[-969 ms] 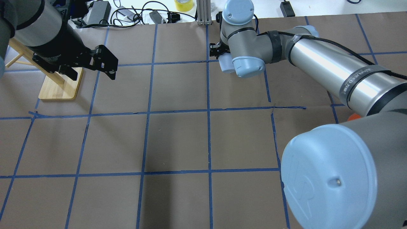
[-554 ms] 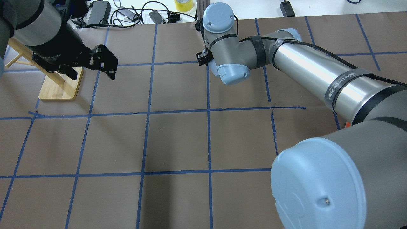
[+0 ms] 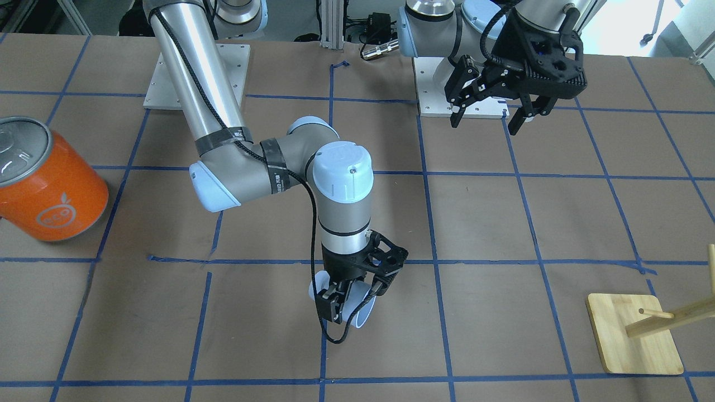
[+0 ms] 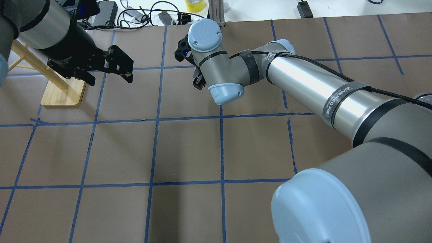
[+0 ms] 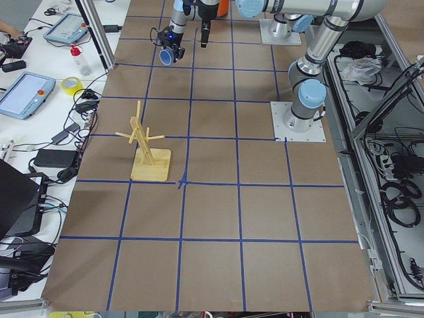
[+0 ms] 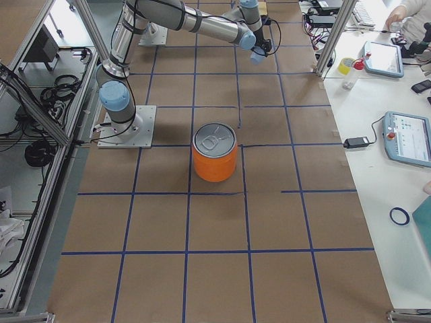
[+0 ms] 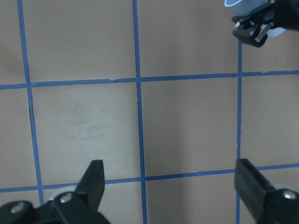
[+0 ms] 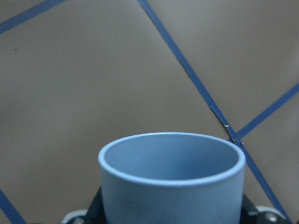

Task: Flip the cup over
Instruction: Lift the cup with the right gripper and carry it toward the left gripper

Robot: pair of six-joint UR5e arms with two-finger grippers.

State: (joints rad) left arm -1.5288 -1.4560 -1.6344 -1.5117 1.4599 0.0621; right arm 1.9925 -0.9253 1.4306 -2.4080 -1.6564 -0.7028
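Note:
The cup [image 3: 362, 314] is a small pale blue tumbler held in my right gripper [image 3: 347, 300], which is shut on it. The cup is tilted, with its open mouth towards the front-facing camera, just above the brown table. The right wrist view shows its rim and light blue inside [image 8: 172, 161]. In the overhead view the right wrist [image 4: 216, 67] hides the cup. The cup's edge shows at the top right of the left wrist view [image 7: 243, 3]. My left gripper [image 3: 485, 123] is open and empty, well off to the side; it also shows in the overhead view [image 4: 109, 78].
A large orange can [image 3: 47, 181] with a silver top stands on the table at my right side [image 6: 215, 153]. A wooden peg stand [image 4: 62, 91] sits beneath my left arm. Cables and a tape roll [image 4: 195, 5] lie beyond the table's far edge.
My right arm has swung leftward in the overhead view, carrying the cup, which its wrist now hides. My left gripper has shifted slightly to the right and stays open.

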